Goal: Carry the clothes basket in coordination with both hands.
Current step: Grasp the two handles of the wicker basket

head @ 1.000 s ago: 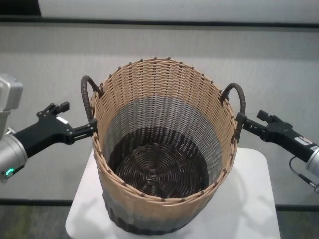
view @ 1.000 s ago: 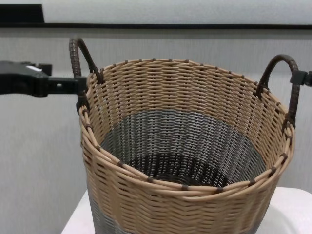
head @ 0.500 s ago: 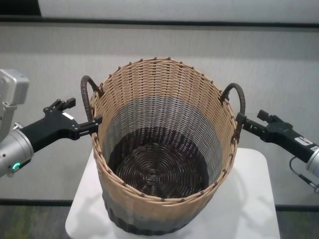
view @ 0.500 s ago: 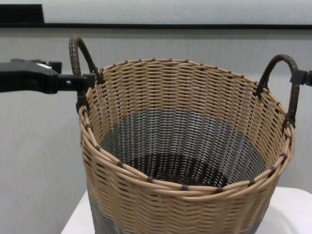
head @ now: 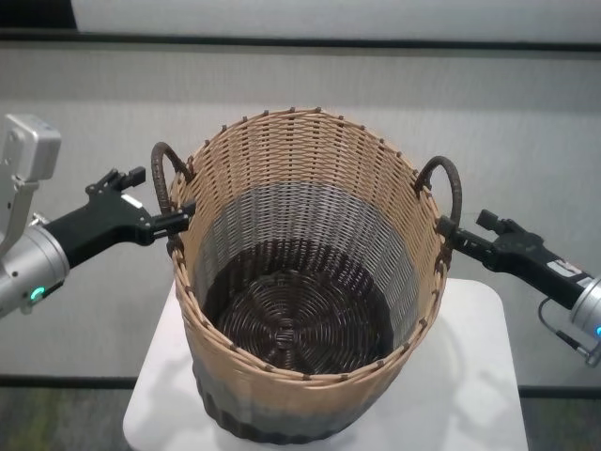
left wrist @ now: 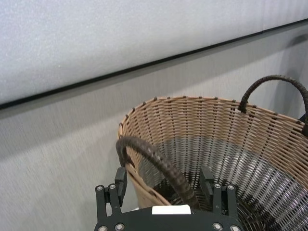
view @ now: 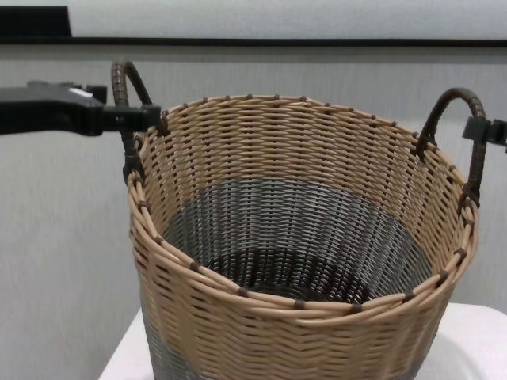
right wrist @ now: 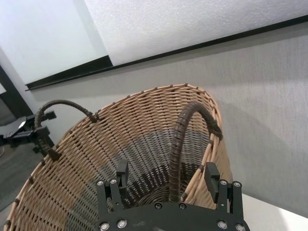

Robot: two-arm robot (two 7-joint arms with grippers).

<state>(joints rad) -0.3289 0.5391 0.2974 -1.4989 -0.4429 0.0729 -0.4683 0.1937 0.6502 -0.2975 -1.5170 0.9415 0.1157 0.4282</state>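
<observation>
Around the clothes basket (head: 305, 282) handles, both tools sit open

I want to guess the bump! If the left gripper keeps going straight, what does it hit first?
Probably the basket: the left gripper already straddles its handle, fingers open, wicker wall straight ahead.

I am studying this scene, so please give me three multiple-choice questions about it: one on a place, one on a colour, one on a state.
1. Where does the clothes basket stand?
A. on a white table
B. on the floor
C. on a shelf

2. What colour is its middle band?
A. red
B. grey
C. green

3. How are the fingers of the left gripper?
A. shut with nothing between
B. folded away
C. open, one each side of a handle

Answers: 1 A, the white table shows under its base. 2 B, grey lies between tan and dark brown. 3 C, the left wrist view shows it; the right gripper stands likewise.
</observation>
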